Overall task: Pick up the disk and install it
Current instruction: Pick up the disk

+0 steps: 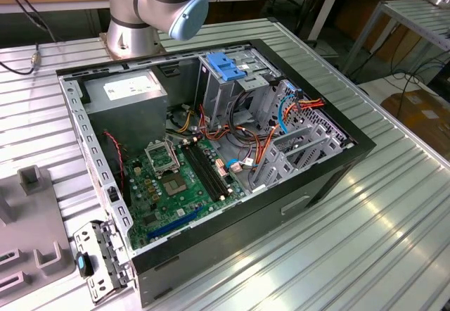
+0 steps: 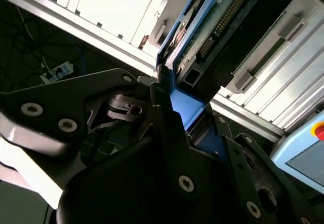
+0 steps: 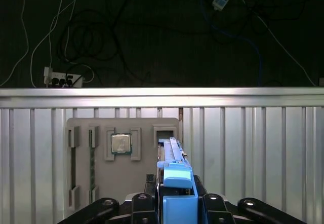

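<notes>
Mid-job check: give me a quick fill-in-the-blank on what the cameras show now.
The tool is ____ on the flat black rectangular disk with blue plastic rails.
The square silver chip sits in a ____ plastic tray.
The black metal computer case lies ____, its green motherboard exposed.
Missing words: shut, grey, open.
</notes>
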{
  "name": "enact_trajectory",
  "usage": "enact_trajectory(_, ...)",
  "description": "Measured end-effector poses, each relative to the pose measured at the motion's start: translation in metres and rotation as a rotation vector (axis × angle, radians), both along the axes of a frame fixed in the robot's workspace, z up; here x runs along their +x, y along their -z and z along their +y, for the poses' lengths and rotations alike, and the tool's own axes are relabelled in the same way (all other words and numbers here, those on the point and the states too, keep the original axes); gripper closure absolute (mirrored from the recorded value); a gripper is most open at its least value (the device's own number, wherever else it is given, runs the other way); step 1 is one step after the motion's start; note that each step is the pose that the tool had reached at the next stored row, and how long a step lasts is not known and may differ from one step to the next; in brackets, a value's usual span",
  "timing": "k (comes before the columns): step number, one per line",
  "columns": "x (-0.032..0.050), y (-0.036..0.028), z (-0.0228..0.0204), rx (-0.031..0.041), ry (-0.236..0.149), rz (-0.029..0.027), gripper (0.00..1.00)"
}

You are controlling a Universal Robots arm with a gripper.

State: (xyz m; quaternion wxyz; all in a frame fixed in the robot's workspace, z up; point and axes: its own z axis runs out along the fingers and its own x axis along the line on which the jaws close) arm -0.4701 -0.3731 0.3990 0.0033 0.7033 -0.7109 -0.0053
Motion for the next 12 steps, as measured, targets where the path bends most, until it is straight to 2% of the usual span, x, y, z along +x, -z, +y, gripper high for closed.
enact_trajectory(12,0.0,-0.008,0.0,0.0,0.0,0.0,0.63)
